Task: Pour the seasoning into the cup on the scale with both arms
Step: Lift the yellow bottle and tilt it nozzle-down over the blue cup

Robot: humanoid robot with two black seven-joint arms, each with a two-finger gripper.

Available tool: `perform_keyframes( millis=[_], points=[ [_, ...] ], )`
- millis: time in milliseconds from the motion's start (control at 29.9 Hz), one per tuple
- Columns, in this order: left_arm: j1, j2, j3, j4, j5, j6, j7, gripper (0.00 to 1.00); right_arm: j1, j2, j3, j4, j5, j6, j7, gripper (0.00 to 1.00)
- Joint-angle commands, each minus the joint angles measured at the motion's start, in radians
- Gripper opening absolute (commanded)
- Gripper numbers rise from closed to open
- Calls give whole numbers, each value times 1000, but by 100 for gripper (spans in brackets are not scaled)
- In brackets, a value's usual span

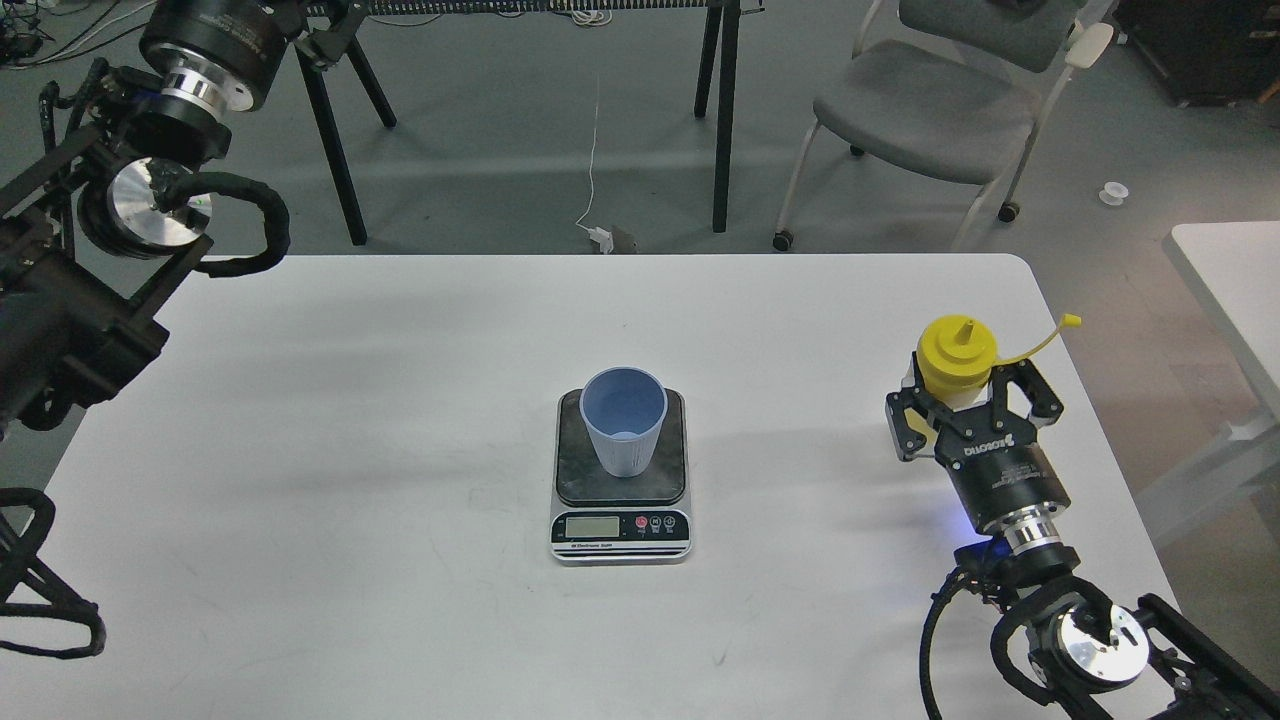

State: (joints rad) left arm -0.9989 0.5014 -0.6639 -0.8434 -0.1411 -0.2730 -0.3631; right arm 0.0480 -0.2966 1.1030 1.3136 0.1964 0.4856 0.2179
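Observation:
The yellow seasoning bottle (957, 352) is upright at the table's right side, with its cap tether (1040, 338) sticking out to the right. My right gripper (968, 402) is shut around the bottle's body just under the top and holds it above the table. The light blue cup (623, 420) stands upright on the dark plate of the scale (620, 527) at the table's middle, well left of the bottle. My left arm is raised at the far left. Its gripper (325, 30) is at the top edge, partly cut off and dark.
The white table (400, 400) bears only the scale and cup. A grey chair (930, 110) and black stand legs (722, 110) are behind the far edge. Another white table (1235, 290) is at the right.

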Motion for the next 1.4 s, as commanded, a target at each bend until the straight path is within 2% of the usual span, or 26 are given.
perform_keyframes(
  millis=[0, 100, 334, 434, 635, 735, 902, 1035, 1136, 1370],
  points=[
    [0, 6, 0, 0, 0, 0, -2, 99, 35, -27, 40, 90, -229, -71, 8, 36],
    [0, 6, -2, 1, 0, 4, -3, 99, 59, -23, 57, 122, -430, -140, 9, 36],
    [9, 25, -2, 0, 0, 8, -5, 100, 196, 13, 49, 133, -779, -378, 12, 35],
    [9, 23, -2, 0, 0, 9, -7, 100, 260, 43, 17, 111, -922, -407, 15, 35],
    [8, 25, -2, -2, 0, 9, -8, 100, 361, 116, -130, 46, -1182, -511, 66, 35],
    [8, 31, -2, 0, 0, 9, -8, 100, 410, 122, -211, 0, -1334, -541, 93, 35],
    [11, 42, -2, 0, 0, 5, -10, 100, 447, 149, -293, -16, -1452, -556, 97, 35],
    [11, 39, -2, -2, 0, 4, -10, 100, 486, 154, -357, -56, -1647, -608, 101, 34],
    [11, 35, -5, -19, 0, 9, -11, 99, 527, 154, -408, -118, -1750, -650, 132, 34],
    [9, 35, -10, -45, -2, 12, -11, 100, 585, 146, -466, -204, -1962, -667, 164, 34]
  ],
)
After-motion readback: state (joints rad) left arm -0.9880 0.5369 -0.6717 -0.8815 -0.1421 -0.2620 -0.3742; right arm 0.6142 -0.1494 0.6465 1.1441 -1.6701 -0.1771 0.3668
